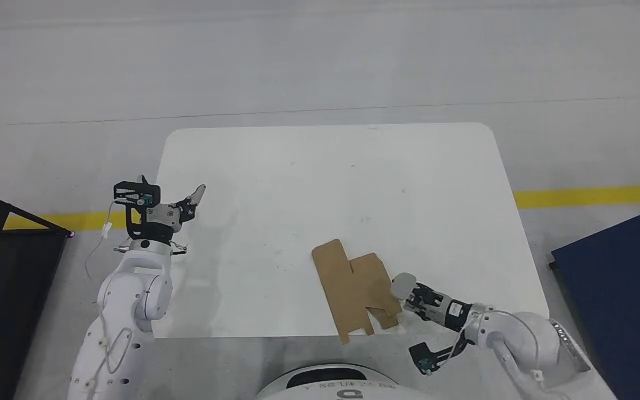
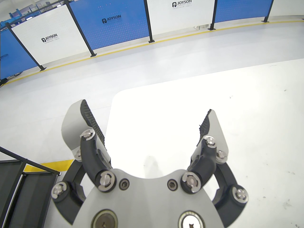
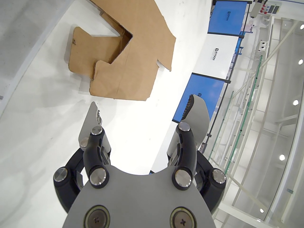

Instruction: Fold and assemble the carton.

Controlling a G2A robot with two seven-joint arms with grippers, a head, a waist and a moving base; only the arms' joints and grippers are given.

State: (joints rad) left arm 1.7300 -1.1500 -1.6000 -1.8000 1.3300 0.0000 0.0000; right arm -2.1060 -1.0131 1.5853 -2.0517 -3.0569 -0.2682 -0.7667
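Flat brown cardboard carton blank (image 1: 355, 290) lies unfolded on the white rounded-corner desk (image 1: 330, 180). It sits close to the desk edge nearest the robot, about midway along it. The flaps stick out in steps along both ends, and in the right wrist view (image 3: 133, 55) one panel overlaps another with a dark notch between them. No side stands up.

Right gripper (image 1: 402, 290) is low over the desk, just beside the carton's edge on the side toward the right desk edge. Its fingers are spread apart with nothing between them, and the right wrist view (image 3: 142, 99) shows the tips just short of the cardboard. Can't tell whether either tip touches it.

Left gripper (image 1: 180, 190) is at the left edge of the desk, about halfway along it and well apart from the carton. Its jaws are wide apart and empty, and the left wrist view (image 2: 146, 106) shows the ribbed black pads (image 2: 91, 119) facing each other over the bare desk top (image 2: 178, 110).

A yellow floor line (image 1: 575, 196) runs past the right side of the desk. Blue and white partition panels (image 2: 111, 27) stand across the floor behind.
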